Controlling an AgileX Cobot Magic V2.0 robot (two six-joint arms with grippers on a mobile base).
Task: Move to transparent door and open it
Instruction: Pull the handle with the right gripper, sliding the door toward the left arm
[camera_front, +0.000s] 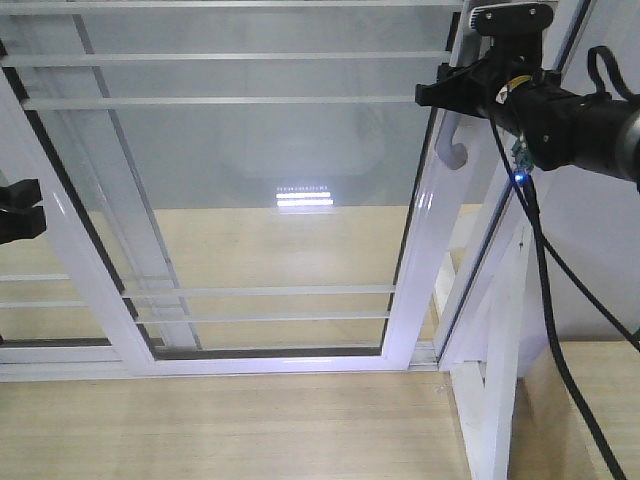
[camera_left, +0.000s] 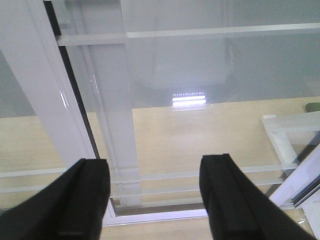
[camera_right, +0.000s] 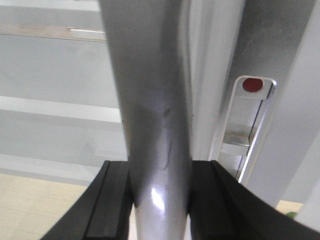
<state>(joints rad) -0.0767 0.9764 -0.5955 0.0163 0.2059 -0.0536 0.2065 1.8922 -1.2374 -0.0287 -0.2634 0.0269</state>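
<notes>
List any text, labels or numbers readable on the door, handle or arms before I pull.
No readable text in any view.
The transparent door and its handle, gripped by the right end effector, carry no lettering.
The bright reflection in the glass shows a dotted row too small to read.
The red dot beside the frame is unmarked.

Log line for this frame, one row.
phase: grasp | right tool: shut on handle | left tool: open, holding nothing | door: cannot tell if slid yet
</notes>
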